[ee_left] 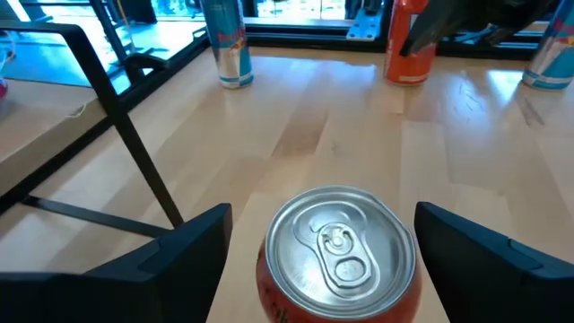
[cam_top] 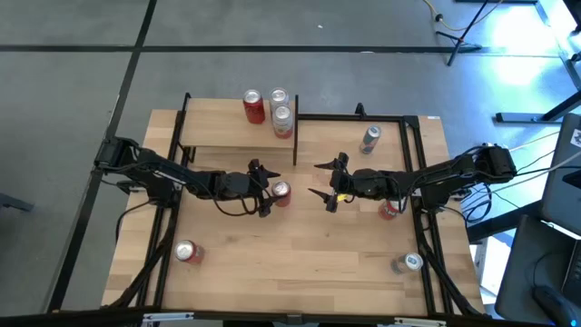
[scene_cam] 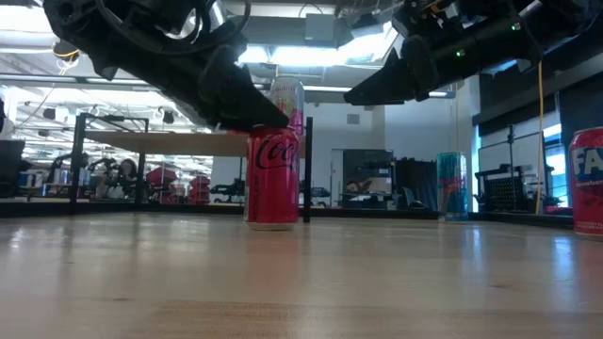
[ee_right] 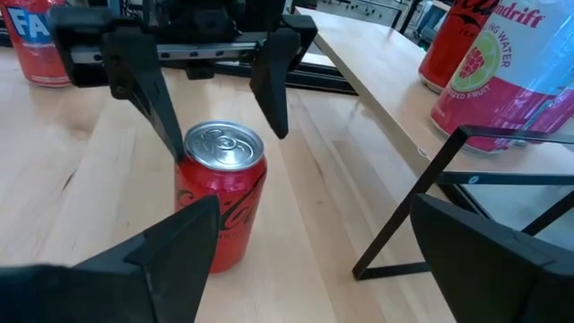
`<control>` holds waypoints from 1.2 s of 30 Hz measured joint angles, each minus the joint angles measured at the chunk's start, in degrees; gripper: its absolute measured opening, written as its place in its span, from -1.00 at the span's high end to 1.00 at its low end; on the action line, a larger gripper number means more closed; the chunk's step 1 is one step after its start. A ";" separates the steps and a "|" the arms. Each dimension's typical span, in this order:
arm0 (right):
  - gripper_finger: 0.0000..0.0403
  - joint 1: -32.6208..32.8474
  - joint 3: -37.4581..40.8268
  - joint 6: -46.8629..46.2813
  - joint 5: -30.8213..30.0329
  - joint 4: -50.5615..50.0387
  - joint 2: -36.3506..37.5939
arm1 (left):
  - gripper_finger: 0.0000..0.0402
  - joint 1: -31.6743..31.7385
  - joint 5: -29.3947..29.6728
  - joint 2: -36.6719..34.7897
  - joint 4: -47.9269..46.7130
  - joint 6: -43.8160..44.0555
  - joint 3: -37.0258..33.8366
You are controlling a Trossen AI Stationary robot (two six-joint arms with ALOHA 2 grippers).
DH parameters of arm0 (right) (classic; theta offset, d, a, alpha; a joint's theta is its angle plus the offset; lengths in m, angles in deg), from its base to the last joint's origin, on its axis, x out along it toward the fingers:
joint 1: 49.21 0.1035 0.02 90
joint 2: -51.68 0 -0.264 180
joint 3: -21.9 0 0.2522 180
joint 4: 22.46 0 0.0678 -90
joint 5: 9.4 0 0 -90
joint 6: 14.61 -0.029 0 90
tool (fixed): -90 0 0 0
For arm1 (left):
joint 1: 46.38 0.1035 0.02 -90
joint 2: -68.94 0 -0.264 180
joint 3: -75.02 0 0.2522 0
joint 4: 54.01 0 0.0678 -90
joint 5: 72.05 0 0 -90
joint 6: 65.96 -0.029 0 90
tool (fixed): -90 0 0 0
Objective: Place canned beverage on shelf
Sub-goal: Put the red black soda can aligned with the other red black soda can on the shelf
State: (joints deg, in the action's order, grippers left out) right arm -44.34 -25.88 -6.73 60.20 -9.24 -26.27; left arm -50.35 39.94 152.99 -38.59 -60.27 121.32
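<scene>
High view. I see the left gripper (cam_top: pixel 264 189) with its fingers spread on either side of a red cola can with a silver top (cam_top: pixel 280 192), which stands upright on the large light wooden tabletop (cam_top: pixel 300 263). The right gripper (cam_top: pixel 329 184) faces it from the other side, fingers released and holding nothing. The small raised shelf of light wood on thin black posts (cam_top: pixel 218 134) lies beyond the left fingers and carries three upright cans (cam_top: pixel 269 110) at its end. Loose cans stand well apart: a grey one (cam_top: pixel 369 138), a red one (cam_top: pixel 389 210) just behind the right gripper, and one near each front corner (cam_top: pixel 187 252) (cam_top: pixel 407 262).

Low view. The cola can (scene_cam: pixel 272 175) stands on the tabletop with the left gripper's dark body overlapping its upper part. A tall blue can (scene_cam: pixel 451 185) stands farther off and a red can (scene_cam: pixel 587 181) slightly nearer, at the right edge.

Left wrist view. The can top (ee_left: pixel 337 252) sits between both fingers (ee_left: pixel 484 265) with clear gaps either side. A black shelf post (ee_left: pixel 134 144) slants just beside one finger.

Right wrist view. The left fingers (ee_right: pixel 273 76) flank the cola can (ee_right: pixel 221 193); the can is not clamped. The shelf board (ee_right: pixel 386 85) bears a pink-labelled can (ee_right: pixel 498 76).
</scene>
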 joint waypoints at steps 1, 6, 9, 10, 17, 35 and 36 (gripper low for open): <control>-0.74 0.00 0.00 0.00 0.00 0.00 0.00 | -0.61 0.11 -0.21 0.00 0.03 0.02 0.00; -0.74 0.00 0.00 -0.04 0.38 -0.01 0.00 | -0.61 0.99 -5.39 0.88 -0.16 1.12 0.00; -0.74 0.00 0.00 -0.04 1.03 -0.02 0.00 | -0.61 1.84 -5.58 2.05 -0.06 1.35 0.07; -0.74 0.00 0.00 -0.04 1.63 -0.02 0.00 | -0.61 2.06 -5.99 2.60 0.04 1.66 0.02; -0.74 0.00 0.00 0.02 1.99 -0.07 0.00 | -0.54 2.76 -9.06 4.55 1.32 1.32 0.02; -0.74 0.00 -0.04 0.07 2.01 -0.39 -0.02 | -0.38 2.45 -31.97 0.27 -6.67 -9.52 0.04; -0.74 0.00 -0.04 0.07 2.01 -0.37 -0.02 | -0.38 2.45 -32.53 0.17 -6.87 -9.47 0.02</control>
State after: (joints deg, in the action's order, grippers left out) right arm -44.34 -25.92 -6.67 62.21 -9.61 -26.29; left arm -47.89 7.41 153.17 -45.46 -69.75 121.34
